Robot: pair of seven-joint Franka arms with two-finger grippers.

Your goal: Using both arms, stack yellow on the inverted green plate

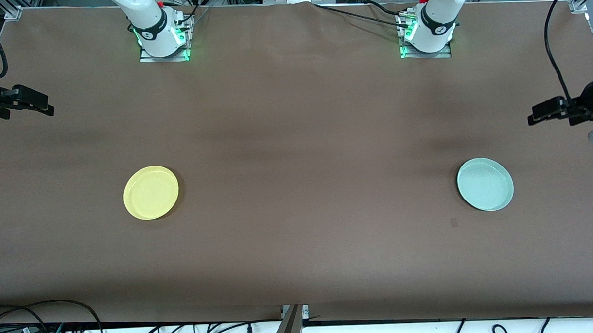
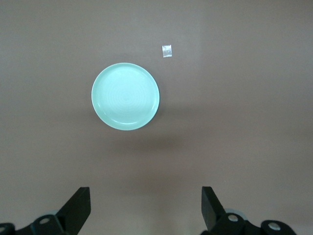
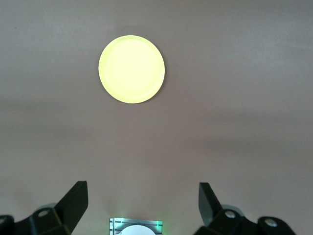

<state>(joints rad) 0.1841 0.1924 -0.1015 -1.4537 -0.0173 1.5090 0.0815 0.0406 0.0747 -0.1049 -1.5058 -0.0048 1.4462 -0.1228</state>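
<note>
Yellow plate [image 1: 151,193] and green plate [image 1: 485,184] sit rim-up, well apart, both unobscured.

On the surface [image 1: 295,137], seen from the front, the yellow plate [image 1: 151,193] lies at nine o'clock from centre and the green plate [image 1: 485,184] at three, well apart. The right gripper [image 1: 47,107] hangs at nine and the left gripper [image 1: 532,118] at three.

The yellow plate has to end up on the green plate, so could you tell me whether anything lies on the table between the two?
Nothing visible does. The yellow plate and the green plate lie far apart with only bare brown table between them. The right gripper and left gripper both hang open above the table ends.
</note>
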